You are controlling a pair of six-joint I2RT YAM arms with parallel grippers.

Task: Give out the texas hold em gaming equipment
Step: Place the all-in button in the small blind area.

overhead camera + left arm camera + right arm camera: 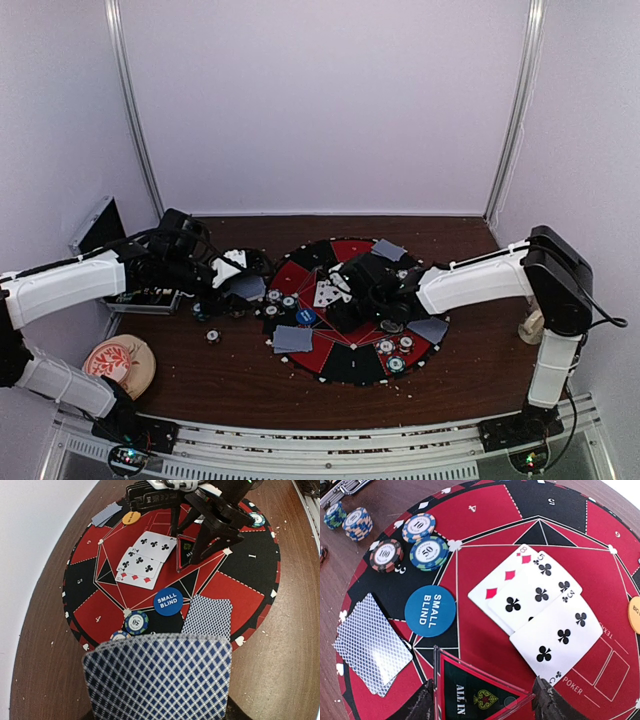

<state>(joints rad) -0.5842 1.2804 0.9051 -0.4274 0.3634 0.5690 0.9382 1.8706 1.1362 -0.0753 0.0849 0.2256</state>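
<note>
**Both pincers loaded at the poker mat**

My right pincer (486, 703) is clamped on a clear triangular plaque (465, 687) with red edges, lettered ALL IN. One finger presses each side, and the plaque is held over the red centre of the round red-and-black felt mat (485, 515). My left pincer (228, 272) sits at the mat's left edge, closed on a fan of blue-lattice-backed playing cards (160, 677). The fan hides my fingers in the left wrist view.

On the mat, as the right wrist view shows it:
- Three white-faced cards (540, 615) lie face up and overlapping near the centre, one of diamonds and two of clubs.
- A round blue disc (430, 611) lettered SMALL BLIND lies just left of them.
- Two face-down cards (372, 642) lie near the disc, stacked slightly askew.
- Three single chips (418, 526), marked 100, 10 and 50, cluster by the rim.
- An orange disc (635, 614) shows at the right edge, partly cut off.

Off the mat, two short chip stacks (357, 522) stand on the brown wooden table (230, 380).
</note>
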